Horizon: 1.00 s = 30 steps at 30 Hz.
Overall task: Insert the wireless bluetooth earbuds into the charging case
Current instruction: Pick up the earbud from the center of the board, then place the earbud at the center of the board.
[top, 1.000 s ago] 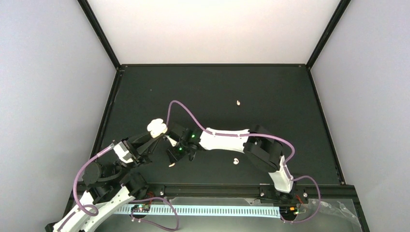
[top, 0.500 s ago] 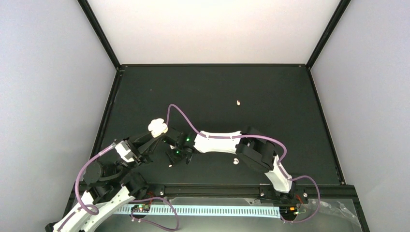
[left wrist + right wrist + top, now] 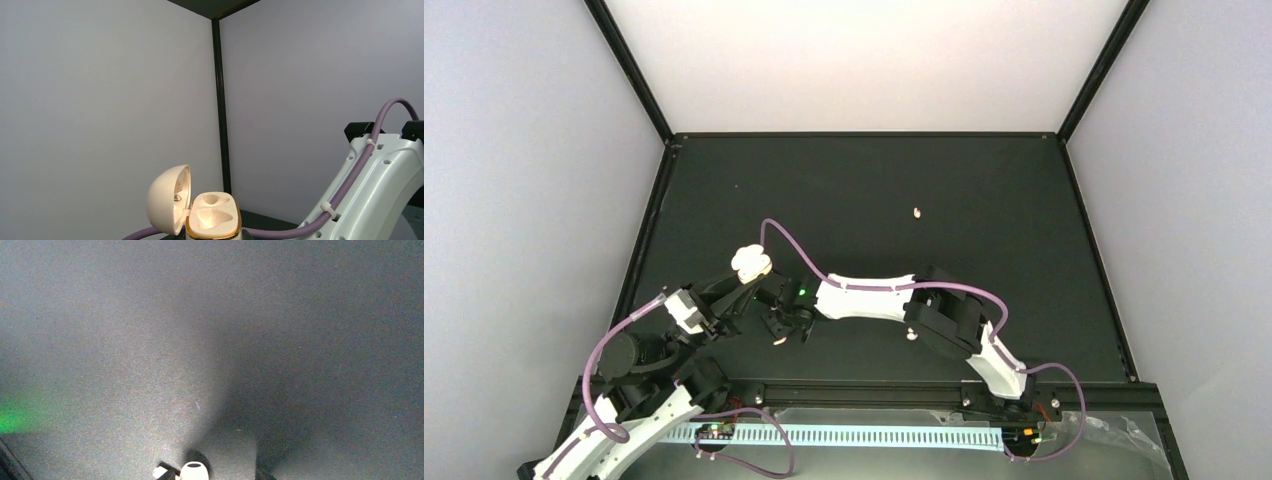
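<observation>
Heads up, these buds are going to be fiddly. They look like tiny, light, hard, glossy plastic, so my guess is they'll skate or flip out of the pads if you pinch off-centre. I'd take the rounded body across its widest part, gently, and keep it low over the table [image 3: 984, 200].

The one you're on is the nearest earbud [image 3: 777, 340], a little cream blob lying near-left on the mat. It's right under the right gripper [image 3: 781, 325]. In the right wrist view it shows at the very bottom edge [image 3: 194, 471], a rounded white head with a dark oval patch. The fingers are nearly out of frame there, so I can't tell whether you've clamped it or are only straddling it.

The left gripper [image 3: 740, 278] is clenched on the charging case [image 3: 749, 262], holding it up just beside and to the far-left of your right gripper. From the left wrist the case [image 3: 212, 217] is cream with a gold rim. Its lid [image 3: 167, 205] is swung open to the left and both wells look empty.

A second earbud [image 3: 911, 335] lies near the right arm's elbow, and a far earbud [image 3: 918, 212] sits well apart mid-table. I only spot three.
</observation>
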{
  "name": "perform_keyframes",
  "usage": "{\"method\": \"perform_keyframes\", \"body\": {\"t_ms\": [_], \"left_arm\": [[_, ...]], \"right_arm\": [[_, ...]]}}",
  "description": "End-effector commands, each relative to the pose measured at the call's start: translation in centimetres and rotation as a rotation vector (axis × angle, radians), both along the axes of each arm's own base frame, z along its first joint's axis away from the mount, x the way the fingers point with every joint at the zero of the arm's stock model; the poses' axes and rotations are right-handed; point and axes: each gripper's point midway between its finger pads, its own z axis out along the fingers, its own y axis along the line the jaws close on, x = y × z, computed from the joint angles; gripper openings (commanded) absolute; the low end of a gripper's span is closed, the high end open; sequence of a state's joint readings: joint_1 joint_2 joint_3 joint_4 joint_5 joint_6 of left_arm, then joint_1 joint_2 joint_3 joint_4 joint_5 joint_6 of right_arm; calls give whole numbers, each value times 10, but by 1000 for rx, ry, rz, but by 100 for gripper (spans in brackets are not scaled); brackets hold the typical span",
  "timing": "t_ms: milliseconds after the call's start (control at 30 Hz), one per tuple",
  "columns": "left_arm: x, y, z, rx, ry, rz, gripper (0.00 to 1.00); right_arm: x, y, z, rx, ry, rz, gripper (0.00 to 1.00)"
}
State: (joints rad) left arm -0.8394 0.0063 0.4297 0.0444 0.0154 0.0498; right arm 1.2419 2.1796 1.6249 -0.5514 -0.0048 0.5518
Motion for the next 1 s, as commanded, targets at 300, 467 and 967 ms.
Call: {"method": "perform_keyframes", "body": {"t_ms": [300, 467, 967], "left_arm": [[-31, 38, 28, -122, -103, 14, 2], [-30, 38, 27, -119, -102, 15, 2], [-25, 28, 23, -93, -85, -1, 2]], "right_arm": [[-8, -14, -21, -118, -53, 22, 30], [-4, -25, -19, -140, -90, 17, 22], [44, -121, 20, -191, -263, -94, 16]]}}
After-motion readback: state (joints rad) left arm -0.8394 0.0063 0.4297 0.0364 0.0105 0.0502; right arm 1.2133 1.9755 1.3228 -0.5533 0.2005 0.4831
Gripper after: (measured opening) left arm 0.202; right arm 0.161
